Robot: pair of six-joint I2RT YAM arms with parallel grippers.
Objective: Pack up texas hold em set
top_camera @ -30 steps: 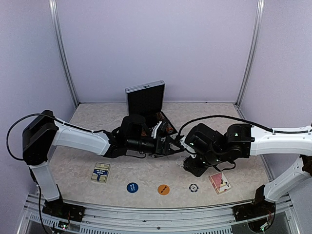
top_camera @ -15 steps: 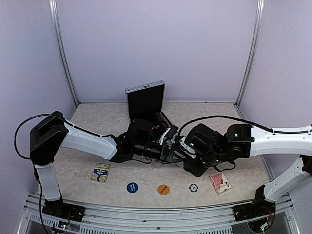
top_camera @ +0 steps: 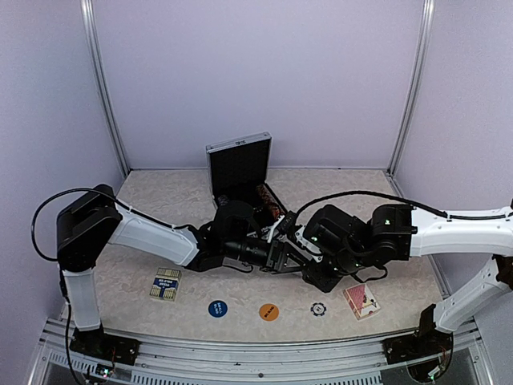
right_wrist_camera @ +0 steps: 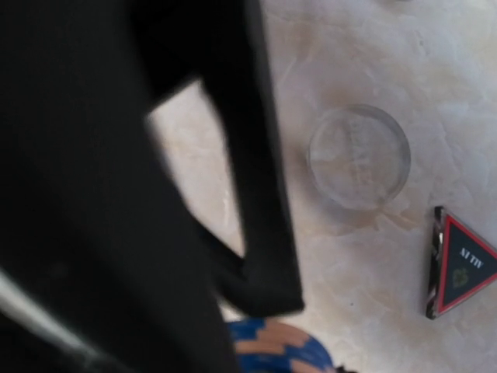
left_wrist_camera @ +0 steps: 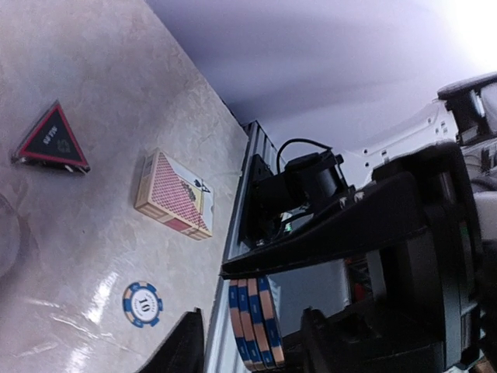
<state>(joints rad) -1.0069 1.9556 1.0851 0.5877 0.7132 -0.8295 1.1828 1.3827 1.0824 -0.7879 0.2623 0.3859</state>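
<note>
The right hand (top_camera: pixel 312 272) pinches a stack of striped chips (left_wrist_camera: pixel 255 320) above the worktop (top_camera: pixel 144 200). The left hand (left_wrist_camera: pixel 248 346) is spread around the stack, not touching it. The open case (top_camera: pixel 239 160) stands at the back.

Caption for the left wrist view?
The left pincer flanks striped chips; triangle, card deck and single chip lie beyond.

Top view overhead; wrist views close, sharing triangle (left_wrist_camera: pixel 50 140).
</note>
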